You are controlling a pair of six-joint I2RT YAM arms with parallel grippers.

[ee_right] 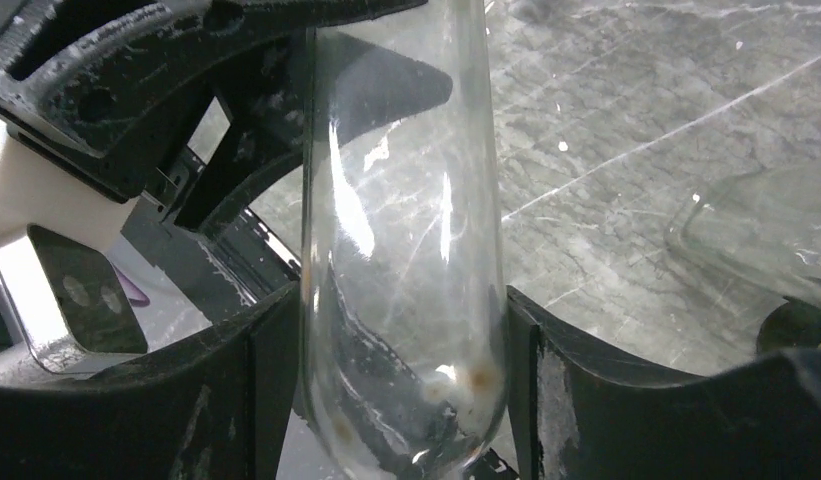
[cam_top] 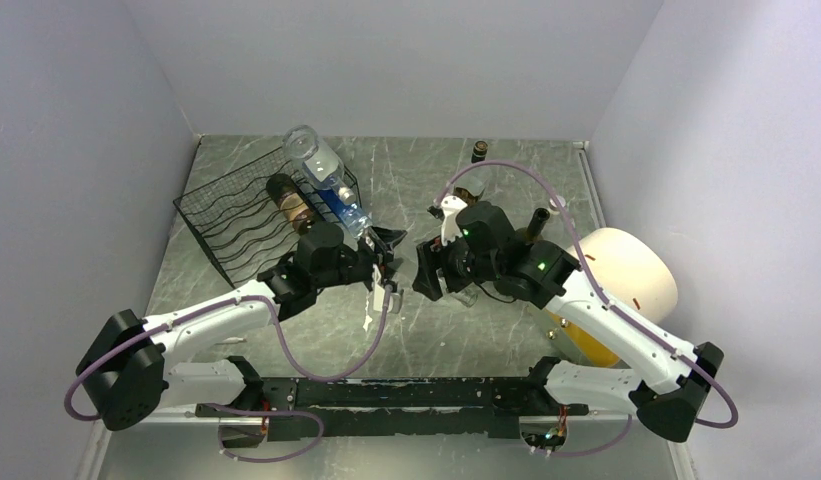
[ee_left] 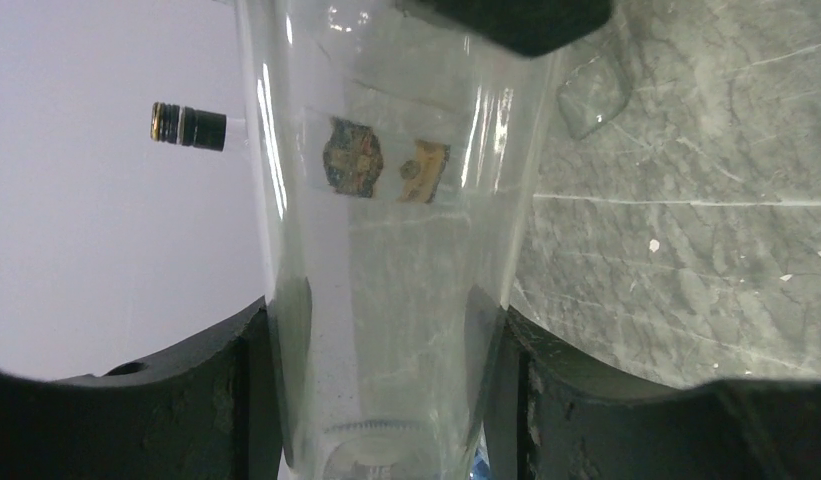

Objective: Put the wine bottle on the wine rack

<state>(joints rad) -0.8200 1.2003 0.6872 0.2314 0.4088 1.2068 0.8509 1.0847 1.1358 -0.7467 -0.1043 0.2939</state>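
Now one wine bottle (ee_left: 386,200) between two grippers (ee_left: 386,400) (ee_right: 401,400), three bottles (cam_top: 321,165) (cam_top: 286,198) racked.

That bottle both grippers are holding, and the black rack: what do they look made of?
Clear bottle: probably glass, possibly hard clear plastic. It is fully see-through and glossy, with sharp streak highlights and the marbled table showing through. Wine rack: thin wire, likely metal, black with a dull coating, in open wavy rows and a grid.
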